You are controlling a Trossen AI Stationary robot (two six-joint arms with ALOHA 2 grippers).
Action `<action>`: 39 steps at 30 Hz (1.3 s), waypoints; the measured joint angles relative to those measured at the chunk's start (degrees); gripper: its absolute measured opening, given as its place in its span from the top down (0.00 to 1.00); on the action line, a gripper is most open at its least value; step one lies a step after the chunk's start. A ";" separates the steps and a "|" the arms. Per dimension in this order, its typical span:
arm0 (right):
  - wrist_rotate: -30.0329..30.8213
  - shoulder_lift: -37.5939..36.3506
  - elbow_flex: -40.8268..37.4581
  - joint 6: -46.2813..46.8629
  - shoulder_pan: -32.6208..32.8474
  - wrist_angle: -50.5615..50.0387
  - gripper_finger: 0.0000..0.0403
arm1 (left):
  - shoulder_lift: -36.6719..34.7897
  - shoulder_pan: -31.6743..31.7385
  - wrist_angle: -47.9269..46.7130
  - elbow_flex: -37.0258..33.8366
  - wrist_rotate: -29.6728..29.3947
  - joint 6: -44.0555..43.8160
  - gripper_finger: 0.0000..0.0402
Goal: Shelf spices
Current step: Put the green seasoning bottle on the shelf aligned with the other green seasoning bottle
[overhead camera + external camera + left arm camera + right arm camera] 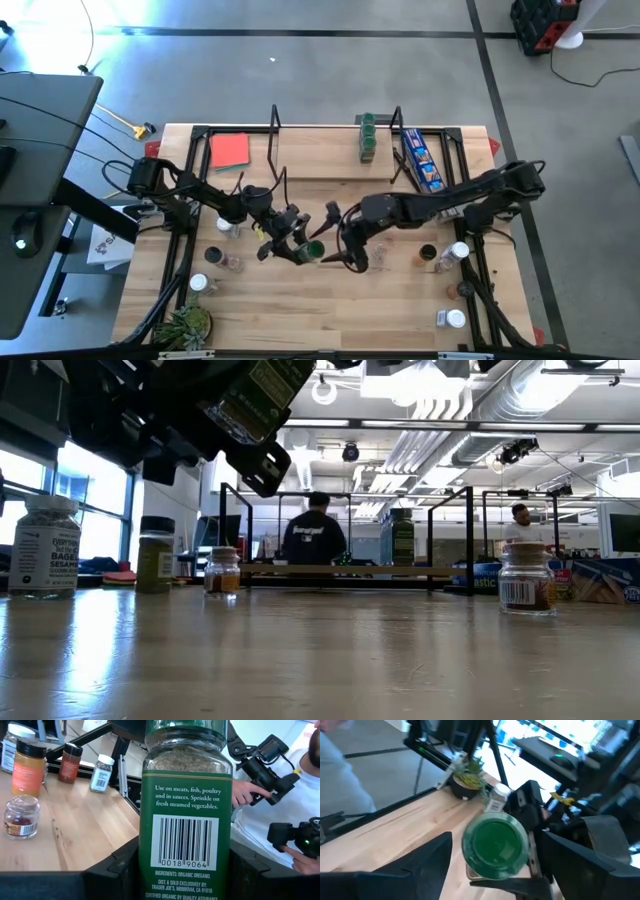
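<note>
above the middle of the tabletop [400, 300], a green-capped clear oregano jar [312, 250] is held in the left gripper [290, 243] jaws; the right gripper [345, 255] jaws stand wide around its cap, so a handover is judged underway, closure coming next.

Both arms reach in to the middle of the table. The left gripper [290, 238] is squeezing something. The right gripper [335, 252] has its fingers spread wide.
</note>
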 joint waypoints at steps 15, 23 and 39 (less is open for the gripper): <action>-2.39 3.67 0.00 -0.37 -0.56 5.87 0.48 | 0.00 0.46 -0.18 0.02 -0.66 -0.99 0.52; 0.38 2.71 0.00 4.40 -0.54 3.37 0.53 | 0.00 1.29 -0.19 0.02 -4.02 -2.72 0.32; 12.63 -19.85 0.07 12.49 -11.48 -31.53 0.53 | -0.04 5.88 -3.31 -4.70 -14.65 -1.94 0.25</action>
